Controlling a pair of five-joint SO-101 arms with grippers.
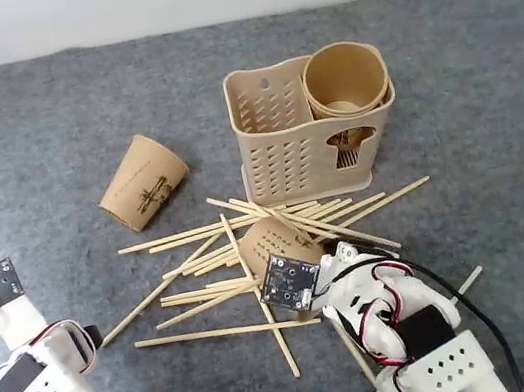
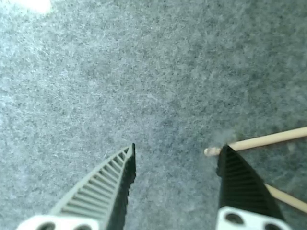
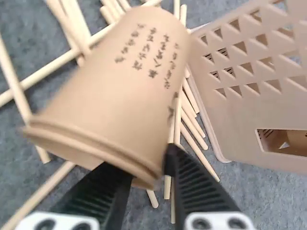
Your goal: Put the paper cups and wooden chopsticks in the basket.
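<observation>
A tan paper cup (image 3: 115, 96) lies on its side among scattered wooden chopsticks (image 3: 187, 129). My right gripper (image 3: 146, 175) is closing on that cup's rim, one finger inside and one outside. From above, this cup (image 1: 275, 239) rests just in front of the beige basket (image 1: 277, 137), at the tip of the right arm (image 1: 396, 320). Another cup (image 1: 346, 80) stands in the basket's right compartment. One more cup (image 1: 143, 181) lies on its side to the left. My left gripper (image 2: 175, 158) hangs open over bare carpet, with a chopstick end (image 2: 259, 141) beside one finger.
Several chopsticks (image 1: 209, 297) lie crossed over the grey carpet (image 1: 46, 122) between the two arms and in front of the basket. The left arm (image 1: 32, 389) sits at the near left corner. A white wall runs along the far edge.
</observation>
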